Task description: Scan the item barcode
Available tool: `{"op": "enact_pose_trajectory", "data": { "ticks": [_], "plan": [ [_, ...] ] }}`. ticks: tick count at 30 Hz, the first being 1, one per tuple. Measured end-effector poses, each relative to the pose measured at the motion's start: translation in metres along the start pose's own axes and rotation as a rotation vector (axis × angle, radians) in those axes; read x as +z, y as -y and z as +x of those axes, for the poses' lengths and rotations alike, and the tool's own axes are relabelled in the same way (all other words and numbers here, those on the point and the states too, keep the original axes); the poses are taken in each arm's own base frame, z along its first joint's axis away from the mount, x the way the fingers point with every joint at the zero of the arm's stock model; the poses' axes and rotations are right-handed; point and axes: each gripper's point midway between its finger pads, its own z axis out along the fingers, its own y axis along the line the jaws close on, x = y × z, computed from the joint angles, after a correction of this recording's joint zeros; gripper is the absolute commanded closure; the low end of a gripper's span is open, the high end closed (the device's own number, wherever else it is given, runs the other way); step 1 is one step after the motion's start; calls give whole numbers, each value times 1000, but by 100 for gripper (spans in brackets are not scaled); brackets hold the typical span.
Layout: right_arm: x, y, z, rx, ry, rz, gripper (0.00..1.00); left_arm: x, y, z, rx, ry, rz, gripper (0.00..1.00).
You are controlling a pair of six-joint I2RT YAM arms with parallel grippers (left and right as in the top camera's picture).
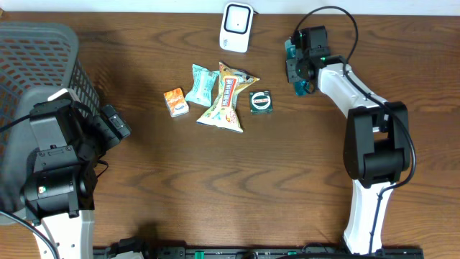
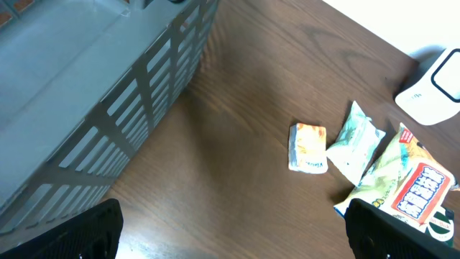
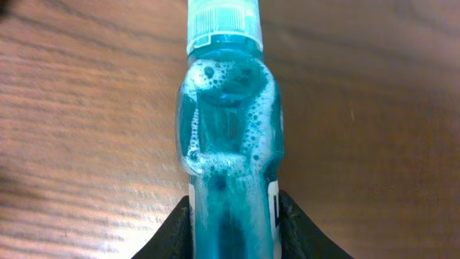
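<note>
A clear bottle of blue liquid (image 3: 230,122) with a blue cap is clamped between my right gripper's (image 3: 233,210) black fingers; it lies roughly level above the wood table, and foam shows inside. From overhead, the right gripper (image 1: 302,68) holds this bottle (image 1: 301,88) at the back right, a short way right of the white scanner (image 1: 236,27). No barcode shows on the bottle in any view. My left gripper (image 2: 233,232) is open and empty, high over bare wood beside the basket (image 2: 86,86).
Between the arms lie an orange packet (image 1: 175,101), a teal packet (image 1: 202,85), a yellow snack bag (image 1: 226,101) and a square dark-green box (image 1: 261,101). The grey mesh basket (image 1: 36,65) fills the far left. The left arm (image 1: 57,165) stands at the front left.
</note>
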Motion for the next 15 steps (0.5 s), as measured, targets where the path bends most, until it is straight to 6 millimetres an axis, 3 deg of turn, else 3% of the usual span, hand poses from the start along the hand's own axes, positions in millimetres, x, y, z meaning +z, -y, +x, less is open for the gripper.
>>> {"op": "enact_pose_trajectory", "data": {
  "ticks": [4,10,13,15],
  "plan": [
    [-3,-9,-28,-111,88,4,95,0,0,0,0,0,0,2],
    [-35,-22,-108,-285,344,175,98,0,0,0,0,0,0,2],
    [-48,-27,-126,-350,399,277,96,0,0,0,0,0,0,2],
    [-49,-29,-122,-389,373,321,92,0,0,0,0,0,0,2]
  ]
}}
